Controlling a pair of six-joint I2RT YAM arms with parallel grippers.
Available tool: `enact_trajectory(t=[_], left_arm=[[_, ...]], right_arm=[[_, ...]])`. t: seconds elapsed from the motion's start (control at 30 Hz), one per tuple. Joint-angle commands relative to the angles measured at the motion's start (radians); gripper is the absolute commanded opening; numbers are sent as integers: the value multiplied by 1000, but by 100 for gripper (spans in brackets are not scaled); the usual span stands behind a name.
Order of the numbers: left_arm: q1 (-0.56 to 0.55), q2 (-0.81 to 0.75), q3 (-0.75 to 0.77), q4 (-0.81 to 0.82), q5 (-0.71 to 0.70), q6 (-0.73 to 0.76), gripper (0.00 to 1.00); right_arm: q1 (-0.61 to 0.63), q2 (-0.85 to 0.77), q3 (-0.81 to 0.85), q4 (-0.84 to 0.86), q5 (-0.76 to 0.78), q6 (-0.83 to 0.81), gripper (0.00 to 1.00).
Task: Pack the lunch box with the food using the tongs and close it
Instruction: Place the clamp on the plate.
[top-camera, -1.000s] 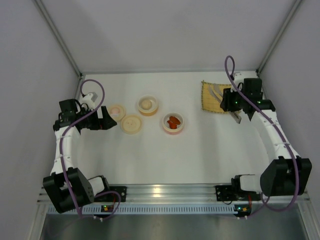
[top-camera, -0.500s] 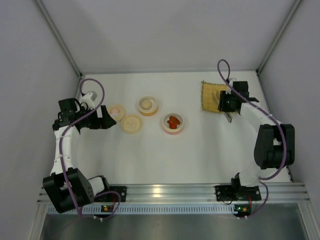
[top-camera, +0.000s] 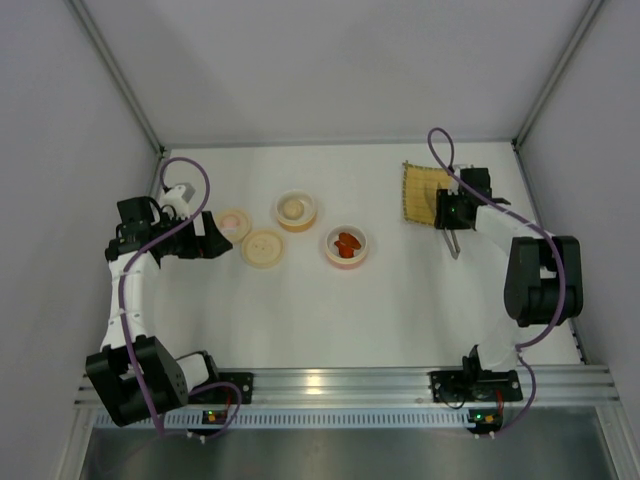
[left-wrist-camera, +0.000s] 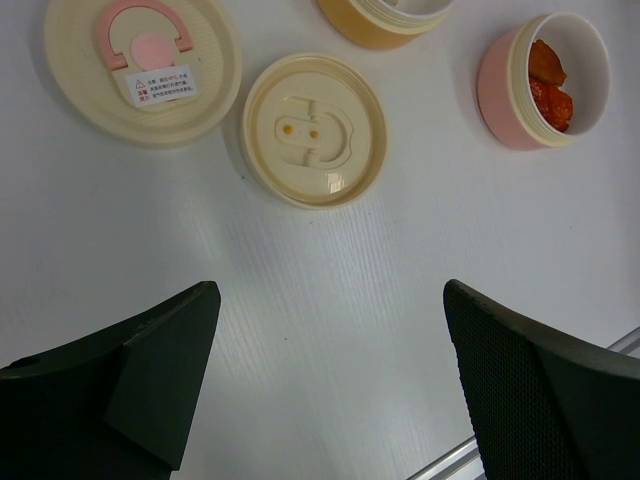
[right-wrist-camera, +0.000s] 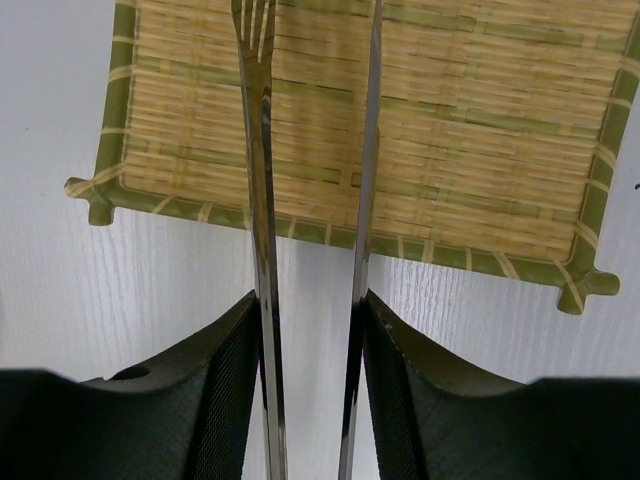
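Now your right gripper (right-wrist-camera: 310, 330) pinches the metal tongs (right-wrist-camera: 258, 200), tips over the far-right bamboo mat (right-wrist-camera: 480, 150); set them down by the mat and let go. Your left gripper (left-wrist-camera: 330, 300) gapes wide, empty.

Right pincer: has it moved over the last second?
Yes. In the top view the right pincer, gripping the tongs, has come down toward the table by the bamboo mat's right edge.
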Motion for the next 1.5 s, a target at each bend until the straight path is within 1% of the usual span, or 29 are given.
enact_trajectory(t=[0.0, 0.07, 0.1, 0.27, 0.3, 0.37, 0.43, 0.53, 0.57, 0.67, 0.8, 0.83, 0.87, 0.9, 1.13, 1.3, 1.43, 1.47], left_arm=[[6, -5, 19, 2, 7, 21, 98], [6, -8, 19, 0, 13, 18, 98], [6, -10, 20, -1, 16, 17, 98], [5, -16, 22, -6, 18, 18, 98], [6, -19, 22, -7, 16, 21, 98], [6, -19, 23, -10, 15, 23, 98], [6, -17, 26, -12, 15, 23, 98], [6, -16, 25, -10, 18, 20, 98], [5, -17, 25, -10, 19, 20, 98], [5, -16, 23, -10, 19, 20, 98], [6, -17, 23, -13, 19, 24, 98], [6, -19, 22, -12, 18, 24, 98], [6, -20, 20, -13, 18, 26, 98], [6, -19, 19, -13, 19, 26, 98], [6, -40, 23, -23, 24, 23, 98], [6, -54, 39, -43, 22, 30, 98], [5, -60, 43, -61, 19, 47, 98], [6, -57, 43, -67, 16, 53, 98]], right_arm=[[-13, -6, -10, 18, 5, -12, 42], [-12, 16, -1, 1, 7, -12, 43], [-13, 25, 4, -3, 8, -47, 43], [-13, 60, 10, -9, 11, -55, 45], [-12, 65, 14, -14, 11, -55, 49], [-12, 80, 22, -26, 10, -55, 51], [-13, 88, 30, -34, 11, -60, 51], [-12, 99, 36, -45, 16, -65, 56], [-12, 99, 37, -46, 16, -66, 61], [-13, 97, 39, -55, 16, -69, 70], [-13, 79, 37, -63, 13, -72, 78], [-12, 73, 39, -69, 11, -71, 81], [-13, 59, 40, -71, 2, -71, 97], [-13, 50, 40, -72, 2, -69, 99], [-12, -53, 91, -143, -7, -43, 99], [-12, -210, 168, -195, -21, -51, 99], [-12, -323, 223, -229, -102, -87, 99], [-13, -354, 231, -235, -145, -97, 99]])
